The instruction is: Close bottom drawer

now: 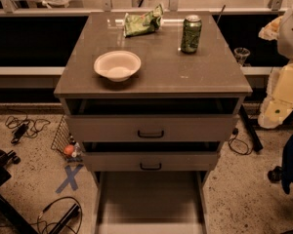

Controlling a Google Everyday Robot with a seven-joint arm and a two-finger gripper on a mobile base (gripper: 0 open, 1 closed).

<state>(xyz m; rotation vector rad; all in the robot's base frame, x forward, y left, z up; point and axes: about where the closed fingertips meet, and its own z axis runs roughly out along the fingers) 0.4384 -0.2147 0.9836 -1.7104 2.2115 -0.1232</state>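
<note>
The bottom drawer (151, 199) is the lowest of the grey-beige cabinet's three and is pulled far out toward me. Its wide shallow tray is open and looks empty, and its front panel (151, 228) lies at the picture's lower edge, with the handle out of view. The middle drawer (151, 161) and the top drawer (151, 128) above it are each pulled out a little and show small black handles. My right gripper is in view. White and yellowish body parts (283, 89), my gripper among them, stand at the right edge, apart from the cabinet.
On the cabinet top (156, 77) sit a white bowl (117, 65), a green chip bag (143, 23) and a green can (191, 34). Cables, a blue tape X (69, 178) and a wire basket (63, 140) lie on the floor at left. A dark chair base (0, 179) is at lower left.
</note>
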